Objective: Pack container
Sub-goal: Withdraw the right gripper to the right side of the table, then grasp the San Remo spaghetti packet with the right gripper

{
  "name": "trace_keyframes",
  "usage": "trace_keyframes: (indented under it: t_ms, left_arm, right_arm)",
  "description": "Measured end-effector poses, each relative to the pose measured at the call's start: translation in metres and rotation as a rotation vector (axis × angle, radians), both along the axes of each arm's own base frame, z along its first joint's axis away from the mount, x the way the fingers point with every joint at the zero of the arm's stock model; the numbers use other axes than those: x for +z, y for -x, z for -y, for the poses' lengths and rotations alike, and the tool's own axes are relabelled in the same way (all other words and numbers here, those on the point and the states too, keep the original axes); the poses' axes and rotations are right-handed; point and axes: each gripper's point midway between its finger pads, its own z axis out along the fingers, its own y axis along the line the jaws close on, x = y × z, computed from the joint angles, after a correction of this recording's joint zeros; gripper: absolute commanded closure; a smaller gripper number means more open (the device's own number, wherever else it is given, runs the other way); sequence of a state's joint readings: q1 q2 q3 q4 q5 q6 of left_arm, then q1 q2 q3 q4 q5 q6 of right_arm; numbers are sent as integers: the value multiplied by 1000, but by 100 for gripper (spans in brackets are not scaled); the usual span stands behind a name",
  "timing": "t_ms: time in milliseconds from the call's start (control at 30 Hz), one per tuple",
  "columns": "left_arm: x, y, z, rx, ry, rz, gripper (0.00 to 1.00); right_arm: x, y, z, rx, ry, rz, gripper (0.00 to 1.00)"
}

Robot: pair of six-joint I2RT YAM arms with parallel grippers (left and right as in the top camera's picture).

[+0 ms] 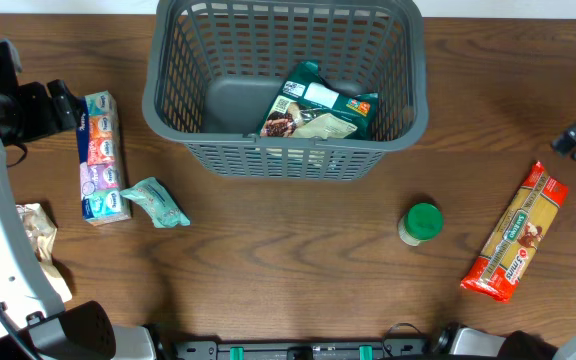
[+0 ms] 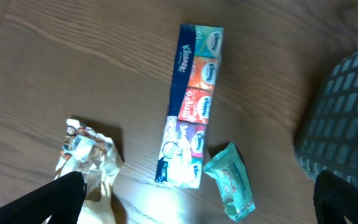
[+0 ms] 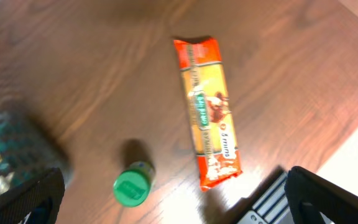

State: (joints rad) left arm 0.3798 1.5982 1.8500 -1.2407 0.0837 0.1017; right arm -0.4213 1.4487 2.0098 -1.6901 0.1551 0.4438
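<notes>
Container (image 1: 286, 150), grey lattice, far centre of table (image 1: 298, 260) overhead, holding one green packet (image 1: 318, 110); tissue pack (image 1: 102, 157) and teal pouch (image 1: 156, 202) to its left, green-lidded jar (image 1: 421, 222) and orange packet (image 1: 515, 232) to its right. Left wrist: left gripper (image 2: 197, 205) spread wide above tissue pack, teal pouch, crumpled wrapper (image 2: 89, 155). Right wrist: right gripper (image 3: 179, 202) spread wide, gripping nothing, over green-lidded jar and orange packet
</notes>
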Motion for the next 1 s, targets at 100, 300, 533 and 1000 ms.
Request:
trace_keyframes:
  t_ms: [100,300,533,1000]
  left_arm:
    - [0,-1,3,-8,14,6,1]
    - [0,-1,4,-12,21,8,1]
    - [0,-2,5,-15,26,10,1]
    - [-1,0,7,-24,31,2,1]
  right_arm:
    - [-25,23,12,-82,-33,-79,1]
    - [-109,45,27,-170,-129,-247,1]
    - [-202,29,34,-99,-151,-261,1]
    - [-290,14,43,11,-51,-167,1]
